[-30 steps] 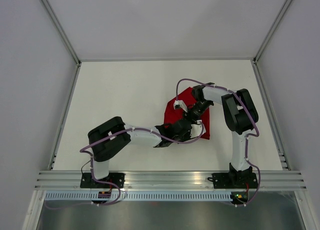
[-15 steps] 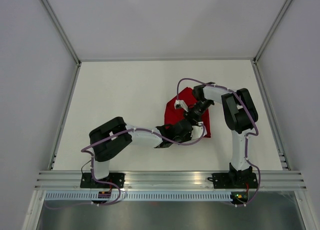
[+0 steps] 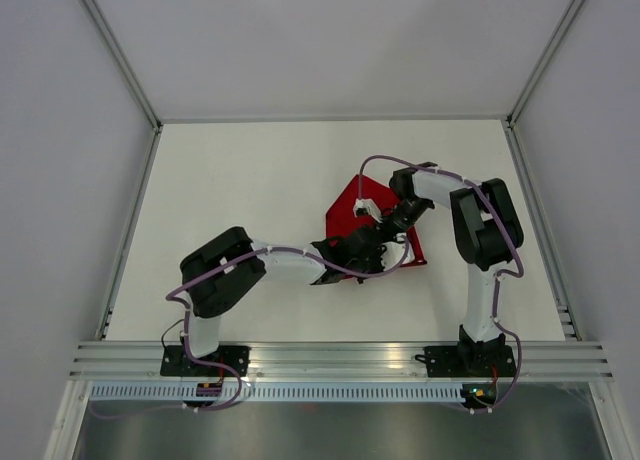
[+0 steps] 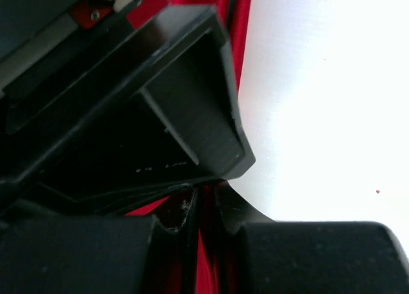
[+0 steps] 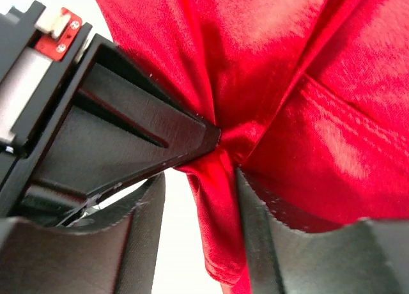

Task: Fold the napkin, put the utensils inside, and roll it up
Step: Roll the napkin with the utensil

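Left gripper (image 3: 372, 248) had crept toward the far edge of the table (image 3: 250, 180), dragging the near edge of the napkin (image 3: 350, 202) with it.
From above, the cloth lay right of the table's middle, bunched under both claws, so the fold looked under way (no utensils showed). Left wrist view: jaws nearly closed, a sliver of red between them. Right wrist view: the right gripper (image 5: 220, 150) was opening around a gathered red pleat.

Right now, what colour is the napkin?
The napkin is plain bright red; clearest in the right wrist view.
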Available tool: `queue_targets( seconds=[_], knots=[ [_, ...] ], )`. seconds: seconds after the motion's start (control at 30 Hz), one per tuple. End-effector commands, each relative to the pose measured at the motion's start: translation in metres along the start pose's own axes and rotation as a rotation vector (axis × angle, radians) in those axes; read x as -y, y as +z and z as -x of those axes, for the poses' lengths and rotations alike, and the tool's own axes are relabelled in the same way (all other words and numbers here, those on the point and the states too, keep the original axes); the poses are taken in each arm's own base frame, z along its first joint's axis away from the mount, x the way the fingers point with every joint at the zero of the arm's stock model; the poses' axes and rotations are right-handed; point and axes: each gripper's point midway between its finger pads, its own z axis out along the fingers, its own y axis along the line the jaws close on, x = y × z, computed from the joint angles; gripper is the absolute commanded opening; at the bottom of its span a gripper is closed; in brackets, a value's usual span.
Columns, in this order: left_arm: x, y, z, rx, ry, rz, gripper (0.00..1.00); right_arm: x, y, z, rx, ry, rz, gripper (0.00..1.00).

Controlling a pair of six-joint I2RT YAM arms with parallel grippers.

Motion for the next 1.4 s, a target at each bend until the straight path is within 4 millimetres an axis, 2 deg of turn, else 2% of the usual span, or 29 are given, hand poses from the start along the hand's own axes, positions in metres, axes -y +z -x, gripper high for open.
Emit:
queue_targets(
  seconds=[0.0, 0.13, 0.33, 0.5, 0.53, 0.6, 0.67, 0.83, 0.9, 0.93, 0.97, 1.0, 1.1, 1.13, 1.27, 1.3, 1.33, 1.37],
  knots=[
    [0.024, 0.005, -0.039, -0.110, -0.085, -0.137, 0.02, 0.014, -0.017, 0.002, 0.009, -0.068, -0.099, 0.56],
    [0.022, 0.005, -0.034, -0.090, -0.123, -0.185, 0.02, 0.011, -0.031, 0.012, 0.063, -0.045, -0.118, 0.60],
    [0.020, 0.001, -0.037, -0.093, -0.186, -0.250, 0.02, 0.018, -0.057, 0.027, 0.164, -0.016, -0.199, 0.63],
    [0.015, 0.002, -0.047, -0.112, -0.267, -0.310, 0.02, 0.024, -0.080, 0.038, 0.250, -0.034, -0.278, 0.63],
    [0.015, 0.001, -0.043, -0.095, -0.281, -0.334, 0.02, 0.025, -0.083, 0.035, 0.265, -0.026, -0.289, 0.63],
    [0.009, 0.001, -0.048, -0.099, -0.331, -0.356, 0.02, 0.026, -0.094, 0.039, 0.303, -0.062, -0.336, 0.63],
    [0.007, 0.000, -0.044, -0.074, -0.372, -0.399, 0.02, 0.024, -0.099, 0.035, 0.321, -0.077, -0.370, 0.63],
    [-0.007, -0.002, -0.048, -0.046, -0.495, -0.497, 0.02, 0.024, -0.100, 0.026, 0.339, -0.158, -0.468, 0.62],
    [-0.012, -0.002, -0.050, -0.043, -0.532, -0.520, 0.02, 0.023, -0.107, 0.029, 0.355, -0.230, -0.528, 0.62],
    [-0.012, -0.003, -0.046, -0.036, -0.547, -0.549, 0.02, 0.021, -0.101, 0.022, 0.348, -0.233, -0.531, 0.62],
    [-0.011, -0.001, -0.049, -0.044, -0.567, -0.570, 0.02, 0.018, -0.104, 0.023, 0.351, -0.272, -0.559, 0.62],
    [-0.014, -0.002, -0.043, -0.023, -0.577, -0.599, 0.02, 0.019, -0.098, 0.018, 0.346, -0.285, -0.575, 0.63],
    [-0.013, 0.000, -0.051, -0.049, -0.633, -0.653, 0.02, 0.018, -0.099, 0.026, 0.352, -0.369, -0.655, 0.63],
    [-0.014, -0.001, -0.046, -0.034, -0.648, -0.686, 0.02, 0.017, -0.086, 0.020, 0.319, -0.378, -0.663, 0.64],
    [-0.016, -0.004, -0.048, -0.032, -0.727, -0.760, 0.02, 0.018, -0.068, 0.024, 0.284, -0.478, -0.759, 0.64],
    [-0.017, -0.003, -0.053, -0.038, -0.749, -0.771, 0.02, 0.019, -0.068, 0.032, 0.297, -0.519, -0.796, 0.65],
    [-0.018, -0.004, -0.049, -0.025, -0.756, -0.790, 0.02, 0.015, -0.052, 0.029, 0.276, -0.548, -0.781, 0.66],
    [-0.019, -0.005, -0.051, -0.028, -0.773, -0.800, 0.02, 0.017, -0.051, 0.028, 0.260, -0.561, -0.804, 0.67]
  ],
)
